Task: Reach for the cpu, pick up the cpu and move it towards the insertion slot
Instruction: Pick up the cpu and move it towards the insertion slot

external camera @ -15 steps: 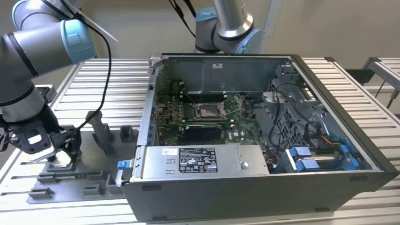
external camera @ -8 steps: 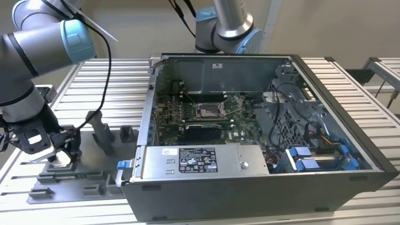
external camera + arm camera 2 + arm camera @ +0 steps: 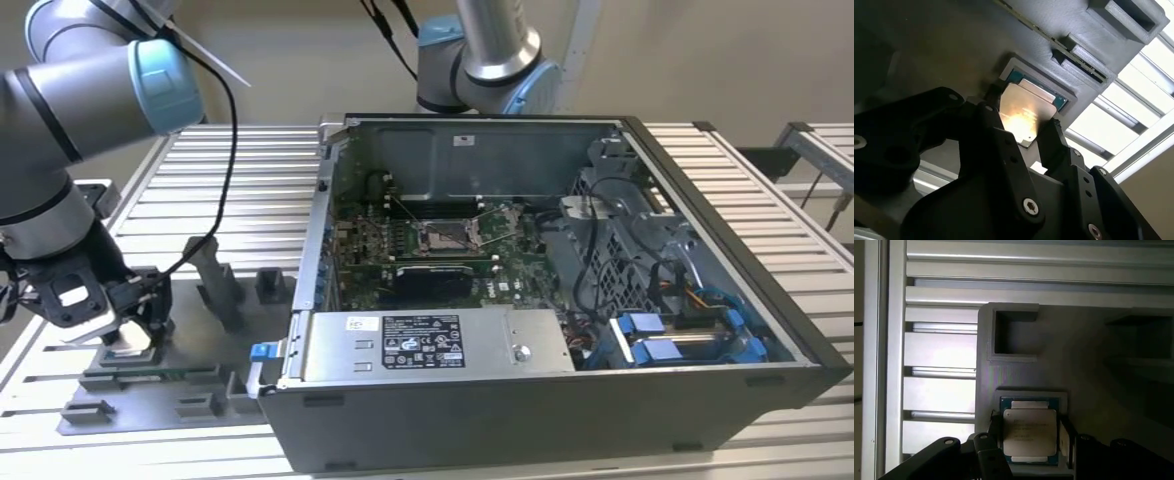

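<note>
Straddling the cpu (image 3: 1030, 432), the gripper (image 3: 1021, 116) is closing, a jaw beside either edge. The cpu lies seated in the grey fixture (image 3: 1019, 372). Picking up is the step in hand, and it calls for an even squeeze. The insertion slot (image 3: 445, 236) sits well apart.

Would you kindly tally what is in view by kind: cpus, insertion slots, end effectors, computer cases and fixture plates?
cpu: 1
insertion slot: 1
end effector: 1
computer case: 1
grey fixture plate: 1
Total: 5
</note>
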